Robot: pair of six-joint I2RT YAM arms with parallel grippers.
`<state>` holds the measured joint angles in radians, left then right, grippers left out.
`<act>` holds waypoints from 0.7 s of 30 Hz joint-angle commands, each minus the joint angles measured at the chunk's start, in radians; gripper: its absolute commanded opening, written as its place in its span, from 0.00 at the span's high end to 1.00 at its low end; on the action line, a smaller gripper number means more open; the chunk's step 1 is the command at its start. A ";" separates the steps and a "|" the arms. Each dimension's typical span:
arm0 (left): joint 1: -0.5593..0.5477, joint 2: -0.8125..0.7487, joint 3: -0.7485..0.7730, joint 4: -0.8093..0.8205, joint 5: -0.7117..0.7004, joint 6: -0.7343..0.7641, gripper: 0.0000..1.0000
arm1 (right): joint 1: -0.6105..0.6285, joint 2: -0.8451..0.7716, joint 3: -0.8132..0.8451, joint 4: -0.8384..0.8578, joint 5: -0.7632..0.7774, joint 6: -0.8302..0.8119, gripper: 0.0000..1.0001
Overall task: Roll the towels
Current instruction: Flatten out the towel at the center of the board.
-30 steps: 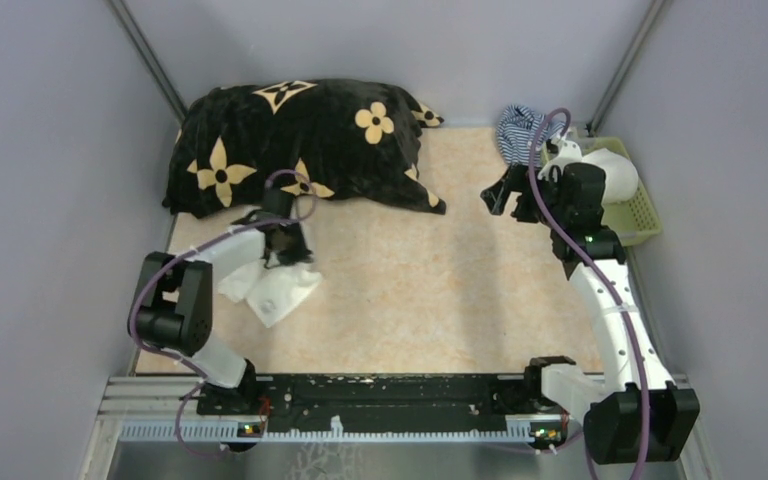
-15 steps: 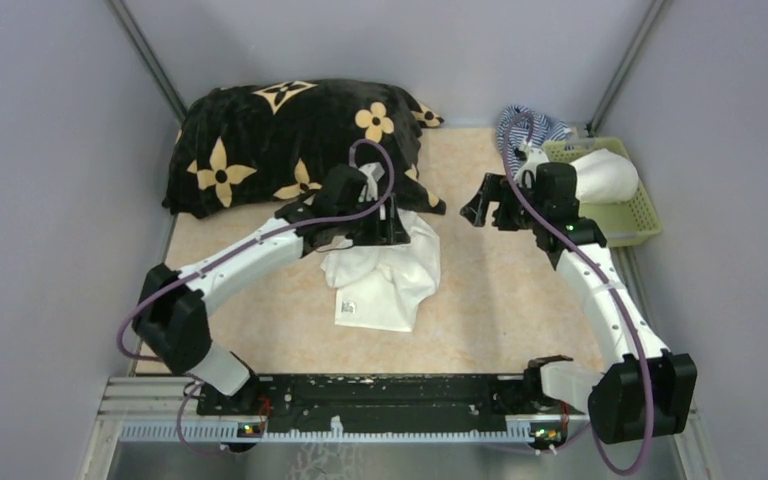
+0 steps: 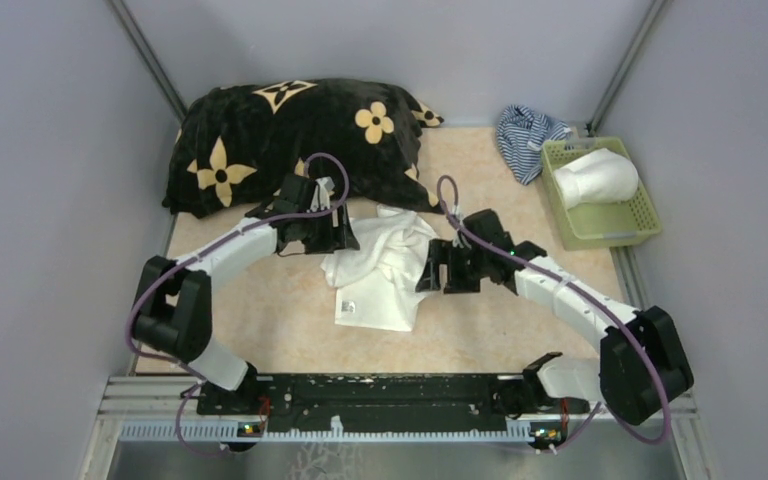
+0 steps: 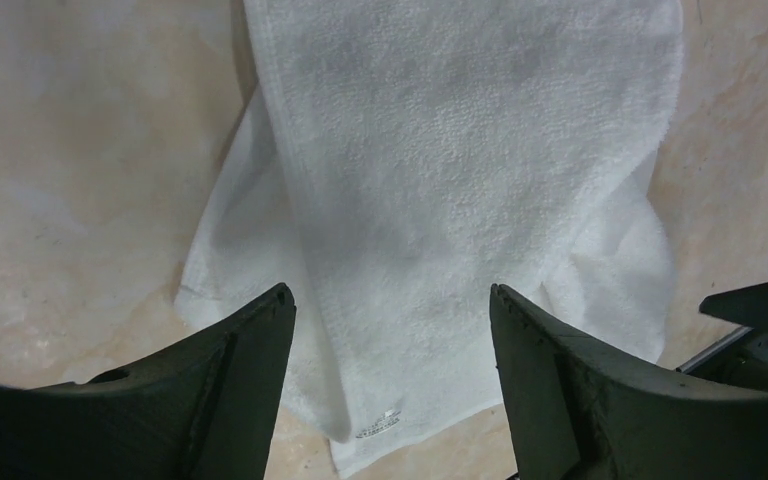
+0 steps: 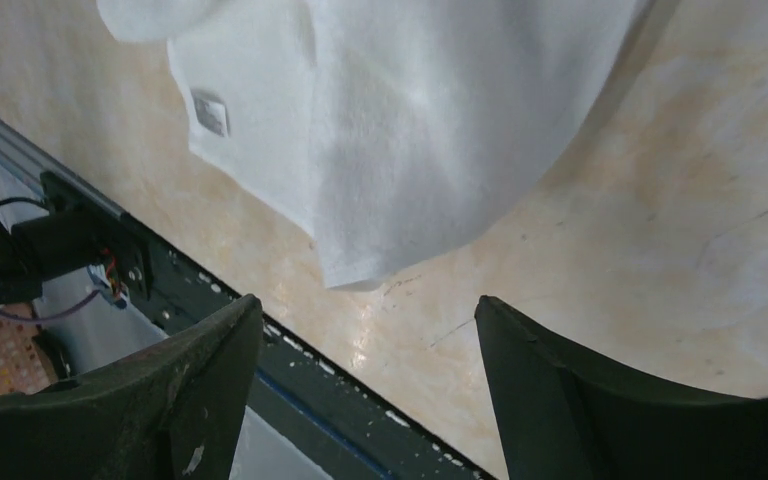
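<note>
Risk noted: the crumpled white terry-cloth towel (image 3: 385, 268) lies bunched and partly folded on the beige counter (image 3: 500, 330), between the two claws — a roll started on it now would likely come out lopsided or drag the folds along. Left claw (image 4: 392, 330) is spread wide, holding nothing, towel directly beneath and ahead of its tips. Right claw (image 5: 365, 345) is equally wide, empty — towel edge just ahead, bare counter below.
</note>
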<state>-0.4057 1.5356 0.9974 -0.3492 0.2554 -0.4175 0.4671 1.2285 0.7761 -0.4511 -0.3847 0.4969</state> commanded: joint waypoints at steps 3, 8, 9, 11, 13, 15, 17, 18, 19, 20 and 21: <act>-0.007 0.150 0.086 0.025 0.125 0.066 0.21 | 0.190 0.014 -0.062 0.163 0.068 0.169 0.19; -0.010 0.221 0.092 0.052 0.185 0.050 0.26 | 0.228 0.090 -0.069 0.221 0.084 0.155 0.19; -0.010 0.233 0.089 0.056 0.192 0.046 0.29 | 0.239 0.113 -0.067 0.236 0.082 0.151 0.20; -0.009 0.247 0.082 0.068 0.198 0.039 0.40 | 0.273 0.174 -0.050 0.242 0.099 0.131 0.22; -0.010 0.252 0.078 0.071 0.195 0.034 0.55 | 0.289 0.235 -0.022 0.216 0.122 0.103 0.29; -0.008 0.239 0.068 0.079 0.179 0.029 0.70 | 0.291 0.269 -0.013 0.209 0.134 0.089 0.39; -0.001 0.207 0.055 0.081 0.156 0.025 0.85 | 0.292 0.268 -0.006 0.189 0.160 0.069 0.56; 0.007 0.191 0.050 0.079 0.144 0.023 0.89 | 0.291 0.258 0.007 0.153 0.195 0.049 0.64; 0.018 0.168 0.043 0.075 0.127 0.020 0.94 | 0.288 0.247 0.029 0.103 0.236 0.026 0.77; 0.033 0.143 0.034 0.067 0.116 0.015 0.99 | 0.280 0.233 0.051 0.053 0.289 0.000 0.86; 0.052 0.114 0.023 0.057 0.106 0.009 1.00 | 0.263 0.215 0.069 0.002 0.332 -0.025 0.96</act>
<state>-0.3962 1.7531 1.0458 -0.2993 0.4011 -0.3954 0.7502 1.4940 0.7509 -0.3168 -0.2169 0.5652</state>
